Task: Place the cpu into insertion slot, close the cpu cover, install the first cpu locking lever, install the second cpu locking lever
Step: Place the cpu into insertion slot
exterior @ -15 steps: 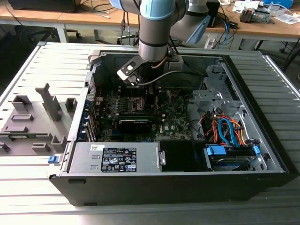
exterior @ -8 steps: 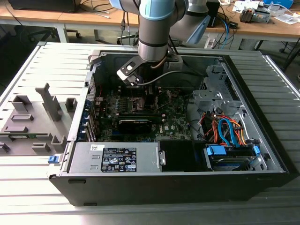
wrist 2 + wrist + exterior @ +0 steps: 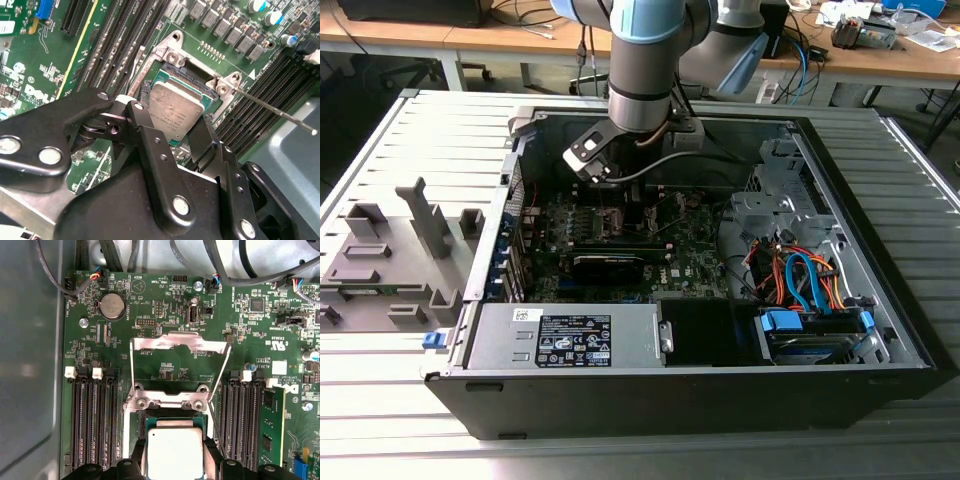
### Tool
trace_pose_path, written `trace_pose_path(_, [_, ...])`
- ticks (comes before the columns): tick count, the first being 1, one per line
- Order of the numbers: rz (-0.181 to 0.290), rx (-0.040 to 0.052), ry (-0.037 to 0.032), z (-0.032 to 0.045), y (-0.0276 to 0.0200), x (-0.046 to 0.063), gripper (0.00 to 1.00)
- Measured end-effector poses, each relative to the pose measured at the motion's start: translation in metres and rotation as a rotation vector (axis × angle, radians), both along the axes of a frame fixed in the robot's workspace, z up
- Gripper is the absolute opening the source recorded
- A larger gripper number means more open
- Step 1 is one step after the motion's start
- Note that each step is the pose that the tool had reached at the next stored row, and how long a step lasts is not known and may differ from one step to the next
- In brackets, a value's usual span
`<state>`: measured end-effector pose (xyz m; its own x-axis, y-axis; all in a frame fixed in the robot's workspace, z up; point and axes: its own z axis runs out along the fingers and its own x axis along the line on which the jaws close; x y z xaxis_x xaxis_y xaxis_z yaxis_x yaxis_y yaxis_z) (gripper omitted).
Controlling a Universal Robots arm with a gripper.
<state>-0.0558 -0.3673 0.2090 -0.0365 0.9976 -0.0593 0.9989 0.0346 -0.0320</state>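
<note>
Gripper is clamped on two opposite edges of the cpu, holding it right over the insertion slot; seated or just above, I can't tell. The cpu cover stands raised off the slot. I'd say keep it level, corners square to the slot's rim, no sideways slide.

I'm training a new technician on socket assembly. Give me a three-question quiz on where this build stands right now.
1. True or false: the cpu cover is closed over the cpu.
2. What does the gripper hold? A) cpu B) memory module C) cable
3. Is the thin locking lever latched or free?
Key: 1 false, it stands open. 2 A. 3 free.
</note>
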Motion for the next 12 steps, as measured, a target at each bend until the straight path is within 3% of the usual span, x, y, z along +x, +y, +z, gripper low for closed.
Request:
trace_pose_path(4, [-0.023, 0.0001, 0.0, -0.0008, 0.0001, -0.0002, 0.54])
trace_pose_path(12, [-0.024, 0.0001, 0.0, -0.0025, 0.0001, -0.0002, 0.54])
